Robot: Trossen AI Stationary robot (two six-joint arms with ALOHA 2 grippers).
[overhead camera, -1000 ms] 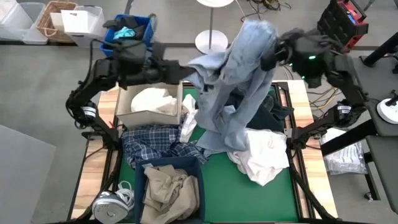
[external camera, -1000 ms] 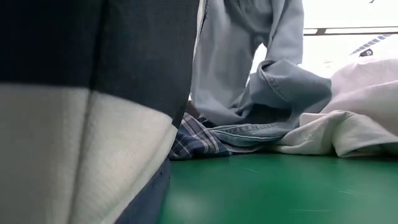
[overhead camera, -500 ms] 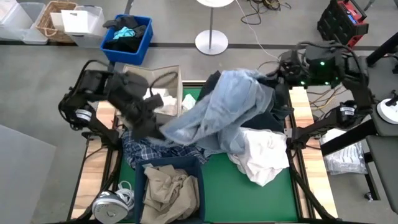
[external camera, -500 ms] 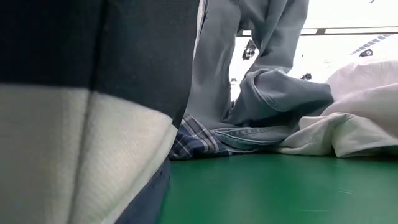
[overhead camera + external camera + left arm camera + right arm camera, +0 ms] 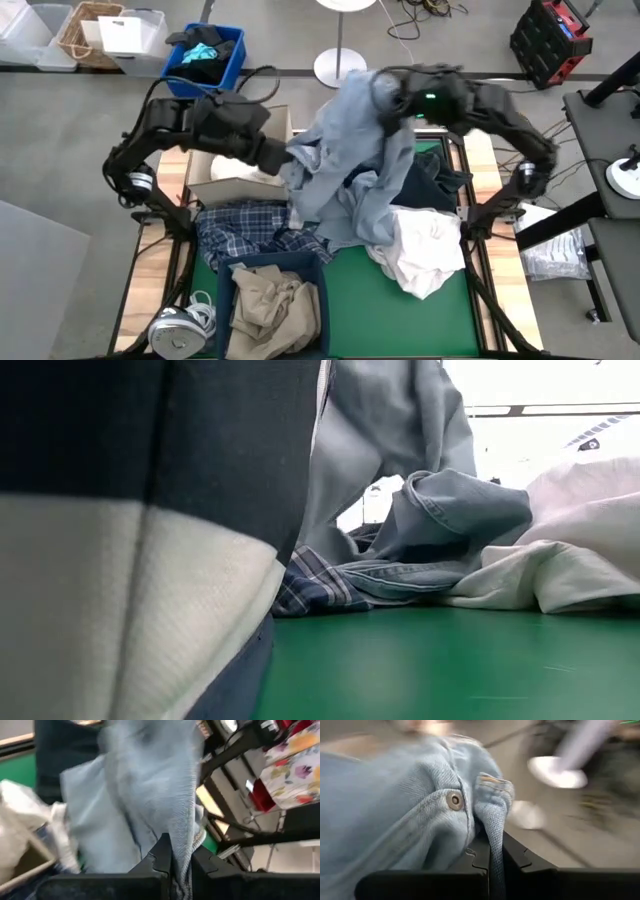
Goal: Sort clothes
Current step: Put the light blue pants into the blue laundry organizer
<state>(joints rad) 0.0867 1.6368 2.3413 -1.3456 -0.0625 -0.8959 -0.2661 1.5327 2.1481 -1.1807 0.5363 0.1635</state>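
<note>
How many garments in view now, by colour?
Light blue denim, held up by the left gripper and the right gripper: 1
White: 2
Blue-white plaid: 1
Dark navy: 1
Tan: 1
Total: 6

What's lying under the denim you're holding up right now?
Under the light blue denim, held by the left gripper and right gripper, lie a dark navy piece, a white shirt and the plaid shirt. Anything directly beneath is covered.
</note>
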